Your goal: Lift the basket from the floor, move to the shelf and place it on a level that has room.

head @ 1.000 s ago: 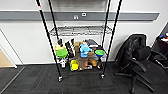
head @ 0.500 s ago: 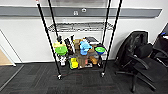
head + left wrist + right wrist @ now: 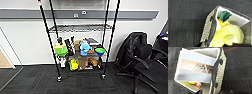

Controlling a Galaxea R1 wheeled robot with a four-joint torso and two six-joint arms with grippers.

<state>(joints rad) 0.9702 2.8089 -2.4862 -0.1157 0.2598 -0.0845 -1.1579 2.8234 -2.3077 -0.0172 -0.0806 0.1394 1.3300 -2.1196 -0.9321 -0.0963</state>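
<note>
Head view, L to R: black wire shelf (image 3: 79, 40) against the wall w/ bare upper level (image 3: 79, 28), colourful items lower down; office chair (image 3: 140, 60) at R, all on the floor (image 3: 82, 85). Wrist views: basket (image 3: 209, 28) above carpet, yellow plush (image 3: 228, 36) + flat box (image 3: 194, 70) inside. Both grippers' fingers are apart.

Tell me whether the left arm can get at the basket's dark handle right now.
Probably yes. In the left wrist view the basket sits right below the camera, its dark handle along the woven side with nothing over it; the yellow plush toy lies inside, clear of the handle.
</note>
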